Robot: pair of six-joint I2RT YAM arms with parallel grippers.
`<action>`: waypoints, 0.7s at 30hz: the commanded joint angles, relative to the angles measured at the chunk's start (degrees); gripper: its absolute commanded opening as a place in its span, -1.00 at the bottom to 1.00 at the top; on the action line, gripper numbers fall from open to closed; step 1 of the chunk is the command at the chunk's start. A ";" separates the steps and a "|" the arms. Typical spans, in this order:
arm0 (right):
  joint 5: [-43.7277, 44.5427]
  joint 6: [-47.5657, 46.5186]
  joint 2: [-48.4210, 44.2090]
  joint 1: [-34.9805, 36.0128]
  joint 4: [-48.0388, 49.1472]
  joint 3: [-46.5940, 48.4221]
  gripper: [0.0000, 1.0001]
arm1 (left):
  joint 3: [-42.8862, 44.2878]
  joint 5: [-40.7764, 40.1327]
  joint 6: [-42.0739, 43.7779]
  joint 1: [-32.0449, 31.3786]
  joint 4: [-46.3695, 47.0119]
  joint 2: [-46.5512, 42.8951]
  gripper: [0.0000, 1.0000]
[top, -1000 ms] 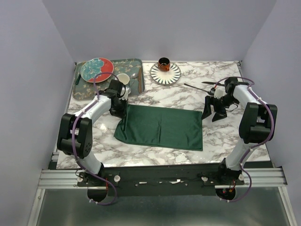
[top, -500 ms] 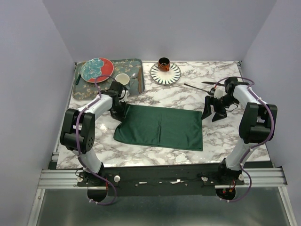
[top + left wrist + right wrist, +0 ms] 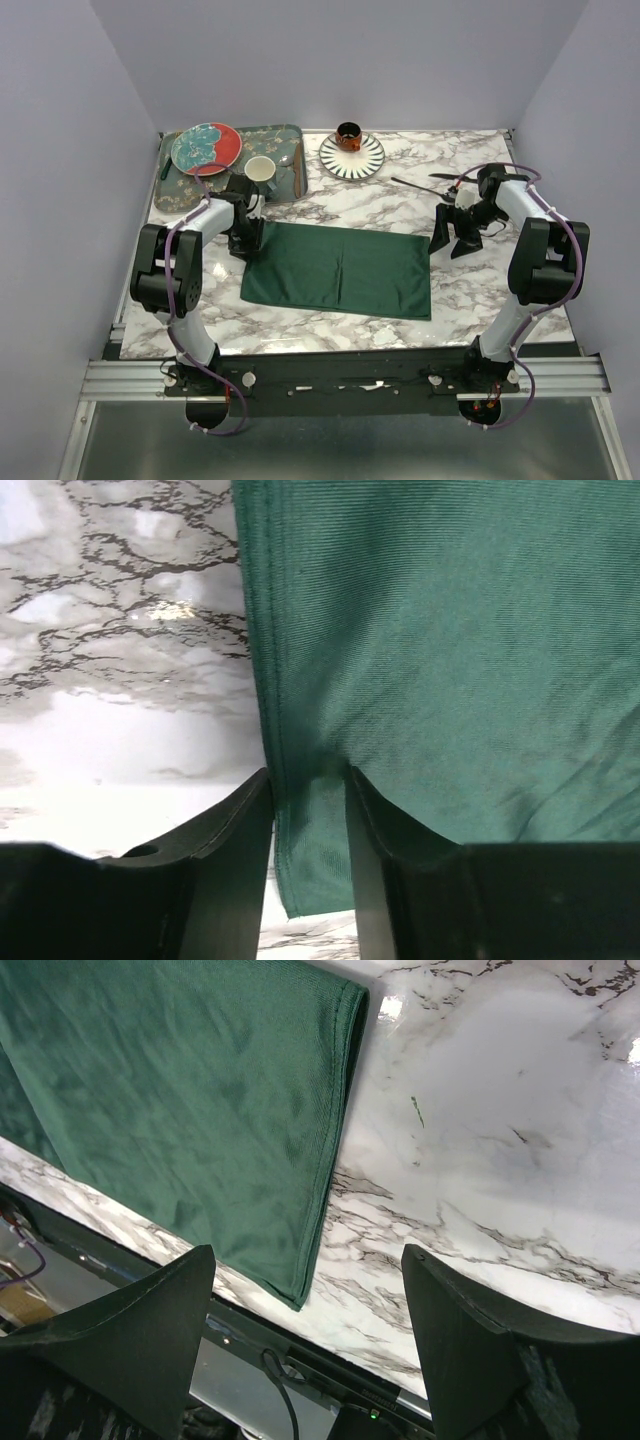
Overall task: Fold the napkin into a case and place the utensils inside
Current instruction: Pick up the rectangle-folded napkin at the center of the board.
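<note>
The dark green napkin (image 3: 340, 268) lies folded into a wide flat rectangle at the middle of the marble table. My left gripper (image 3: 247, 240) is at its far left corner. In the left wrist view the napkin (image 3: 450, 630) fills the upper right, and its corner lies loose between the parted fingers of the open left gripper (image 3: 308, 780). My right gripper (image 3: 452, 240) hovers just right of the napkin, open and empty. The right wrist view shows the napkin's (image 3: 180, 1090) right edge ahead of the wide right gripper (image 3: 308, 1252). The black utensils (image 3: 418, 186) lie behind the right gripper.
A patterned tray (image 3: 290, 135) at the back left holds a red and teal plate (image 3: 205, 147), a cream cup (image 3: 261, 168) and a silver spoon (image 3: 287, 160). A striped plate (image 3: 352, 158) with a small cup (image 3: 348, 133) stands at the back centre. The table's front edge (image 3: 350, 1360) runs well clear of the right gripper.
The left gripper has opened and let go of the napkin's left corner. That corner, bunched before, now lies flat and square. The right arm has not moved.
</note>
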 commanded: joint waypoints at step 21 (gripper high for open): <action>-1.41 -0.65 0.06 0.00 -0.66 0.78 0.67 | 6.04 2.28 -0.63 -4.79 -2.41 -5.93 -1.00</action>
